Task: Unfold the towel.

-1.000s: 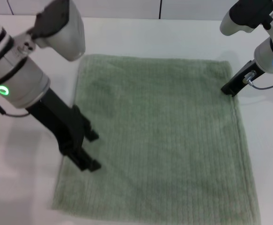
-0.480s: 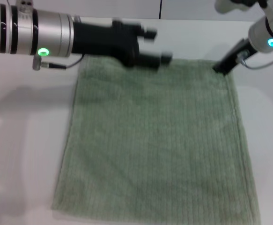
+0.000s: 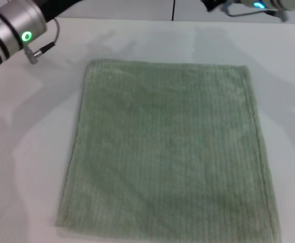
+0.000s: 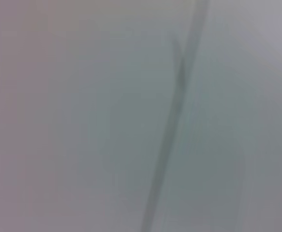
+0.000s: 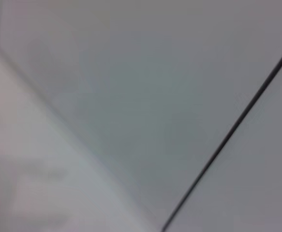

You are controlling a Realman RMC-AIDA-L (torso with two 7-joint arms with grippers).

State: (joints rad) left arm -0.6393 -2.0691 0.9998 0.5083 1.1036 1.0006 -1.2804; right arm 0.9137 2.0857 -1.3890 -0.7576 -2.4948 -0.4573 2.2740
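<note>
The sage-green ribbed towel [image 3: 167, 152] lies spread flat on the white table [image 3: 31, 167] in the head view, filling the middle down to the near edge. Only the silver wrist of my left arm [image 3: 15, 25] shows at the top left corner, raised away from the towel; its gripper is out of view. A small dark part of my right arm [image 3: 248, 5] shows at the top right edge; its gripper is out of view too. Both wrist views show pale wall with a dark seam, the right one also the white table top, no towel and no fingers.
A thin cable [image 3: 46, 45] hangs from the left wrist. The white wall with a dark vertical seam [image 3: 173, 9] runs behind the table's far edge.
Both arms have swung up and back off the towel, out to the top corners. The grippers have left the view. The towel lies flat as before.
</note>
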